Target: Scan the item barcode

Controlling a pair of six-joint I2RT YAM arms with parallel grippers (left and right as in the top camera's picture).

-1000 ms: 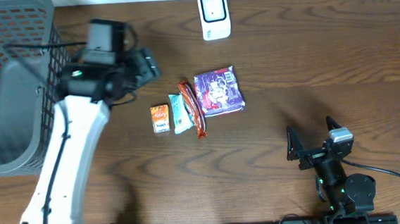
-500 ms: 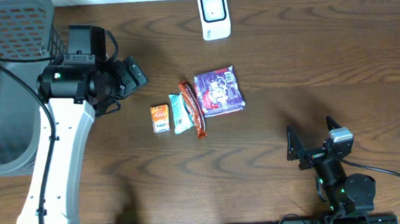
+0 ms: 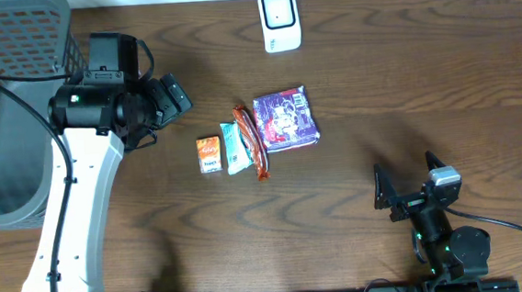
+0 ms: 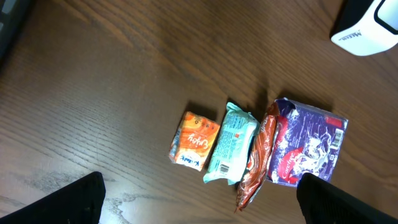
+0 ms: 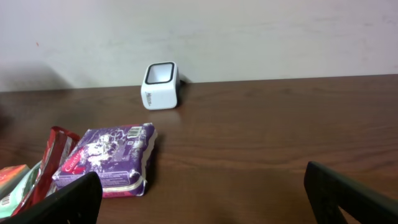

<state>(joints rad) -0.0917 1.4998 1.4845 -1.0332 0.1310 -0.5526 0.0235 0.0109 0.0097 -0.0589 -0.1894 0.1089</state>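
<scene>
- Since a second ago, overhead, the left pincer [image 3: 165, 111] has pulled back toward the basket [image 3: 15, 53], jaws apart and empty; right pincer [image 3: 407, 180] apart too, parked low.
- Left wrist: a reachable row, orange packet [image 4: 194, 141] to purple packet [image 4: 308, 149], lies untouched on the counter [image 4: 93, 74]; the purple one is glossy, with a pale label patch at its corner.
- Right wrist: scanner [image 5: 160, 77] waits behind them.
</scene>
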